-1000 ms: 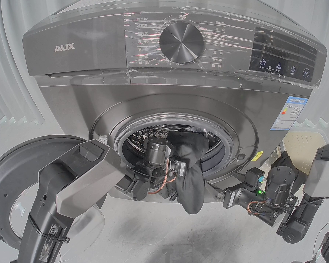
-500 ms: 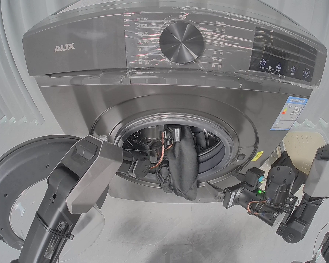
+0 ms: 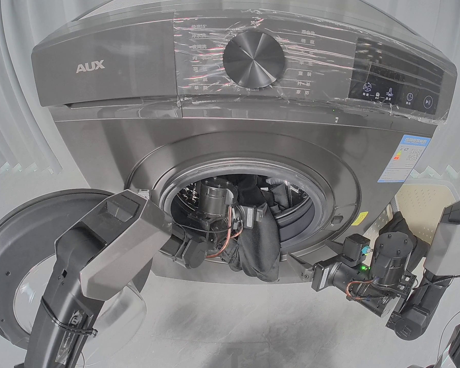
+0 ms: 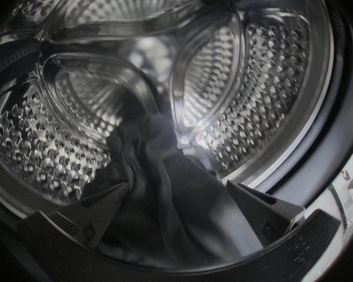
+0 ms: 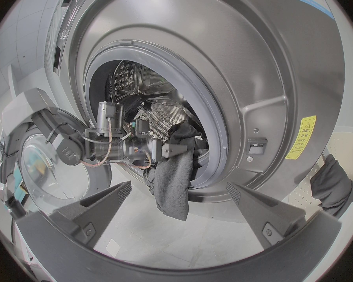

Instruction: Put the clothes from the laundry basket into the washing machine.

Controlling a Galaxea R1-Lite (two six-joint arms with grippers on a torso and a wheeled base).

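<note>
L gripper (image 4: 176, 184) is sitting in the washing machine (image 3: 138, 144) mouth, fingers spread wide, pinching nothing. The dark garment (image 3: 260, 246) is lying betw. them, long axis running from drum (image 4: 262, 59) out over the lip, tail hanging outside. R gripper (image 5: 178, 185), open & empty, is hovering nearer the laundry basket (image 3: 429, 200), another dark piece (image 5: 333, 185) draped on it.

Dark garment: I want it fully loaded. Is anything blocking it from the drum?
Nothing visible does. The door is swung open, and the dark garment lies partly inside the drum, in the open left claw; its tail hangs out over the opening's rim.
</note>
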